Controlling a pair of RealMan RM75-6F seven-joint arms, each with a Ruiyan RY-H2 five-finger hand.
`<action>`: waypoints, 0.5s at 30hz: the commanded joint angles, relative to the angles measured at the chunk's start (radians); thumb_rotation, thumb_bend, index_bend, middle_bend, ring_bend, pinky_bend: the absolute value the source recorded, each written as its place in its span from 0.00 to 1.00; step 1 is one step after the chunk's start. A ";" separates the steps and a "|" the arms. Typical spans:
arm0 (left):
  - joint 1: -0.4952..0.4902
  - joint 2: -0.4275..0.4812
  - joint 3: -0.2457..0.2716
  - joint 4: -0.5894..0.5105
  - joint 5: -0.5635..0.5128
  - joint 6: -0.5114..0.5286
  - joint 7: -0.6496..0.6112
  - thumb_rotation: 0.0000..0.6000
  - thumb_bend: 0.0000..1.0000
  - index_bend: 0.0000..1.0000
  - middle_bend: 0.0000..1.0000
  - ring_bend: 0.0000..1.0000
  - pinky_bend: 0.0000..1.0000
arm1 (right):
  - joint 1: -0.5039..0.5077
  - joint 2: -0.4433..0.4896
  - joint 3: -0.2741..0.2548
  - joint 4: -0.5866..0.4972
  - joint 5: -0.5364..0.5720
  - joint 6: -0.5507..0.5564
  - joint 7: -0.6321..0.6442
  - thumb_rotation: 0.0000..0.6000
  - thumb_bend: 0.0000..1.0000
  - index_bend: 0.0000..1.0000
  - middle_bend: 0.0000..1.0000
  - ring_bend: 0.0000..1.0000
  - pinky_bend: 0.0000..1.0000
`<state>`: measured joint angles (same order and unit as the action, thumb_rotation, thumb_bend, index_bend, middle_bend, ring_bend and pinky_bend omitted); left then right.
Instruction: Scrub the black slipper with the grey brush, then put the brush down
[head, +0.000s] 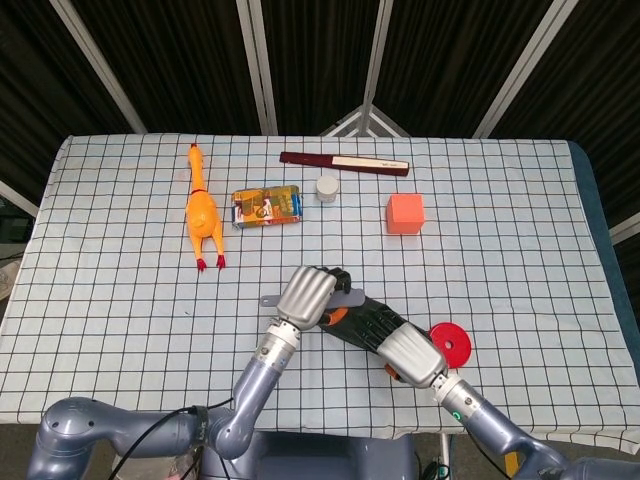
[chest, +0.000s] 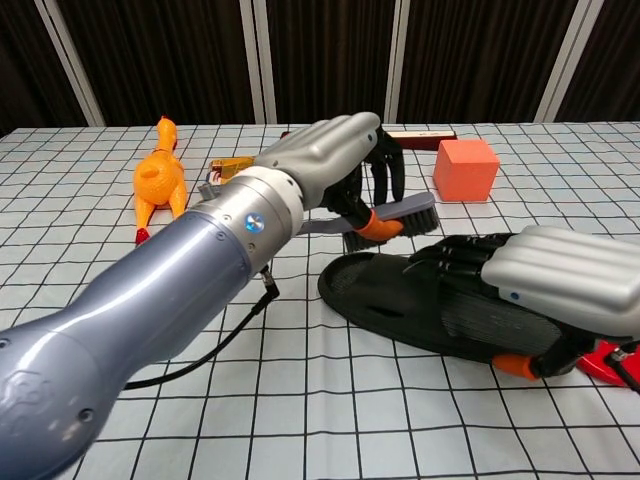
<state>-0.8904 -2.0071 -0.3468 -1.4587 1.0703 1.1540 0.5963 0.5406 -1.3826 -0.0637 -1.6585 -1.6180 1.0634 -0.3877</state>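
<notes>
Left hand grips grey brush above black slipper; right hand opens over slipper.

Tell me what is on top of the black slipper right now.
The right robot hand is opening just over the black slipper, covering its near end. The grey brush, held by the left robot hand, is lifted above the slipper's far end, bristles not touching.

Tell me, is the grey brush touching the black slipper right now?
Apart. The chest view shows the grey brush lifted in the left hand, with checked tablecloth visible between its bristles and the black slipper.
</notes>
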 joint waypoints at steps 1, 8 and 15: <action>0.054 0.086 0.050 -0.087 0.004 0.019 0.018 1.00 0.50 0.49 0.64 0.56 0.60 | -0.058 0.084 -0.007 -0.107 0.028 0.072 -0.067 1.00 0.34 0.00 0.00 0.00 0.19; 0.151 0.278 0.161 -0.235 0.003 0.011 0.001 1.00 0.49 0.49 0.64 0.56 0.60 | -0.128 0.191 -0.020 -0.198 0.036 0.169 -0.105 1.00 0.32 0.00 0.00 0.00 0.19; 0.237 0.447 0.303 -0.306 0.113 0.019 -0.072 1.00 0.50 0.49 0.64 0.56 0.60 | -0.207 0.221 -0.012 -0.163 0.084 0.268 -0.040 1.00 0.32 0.00 0.00 0.00 0.08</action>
<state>-0.6882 -1.6084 -0.0898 -1.7386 1.1428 1.1699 0.5574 0.3542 -1.1649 -0.0803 -1.8379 -1.5497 1.3071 -0.4476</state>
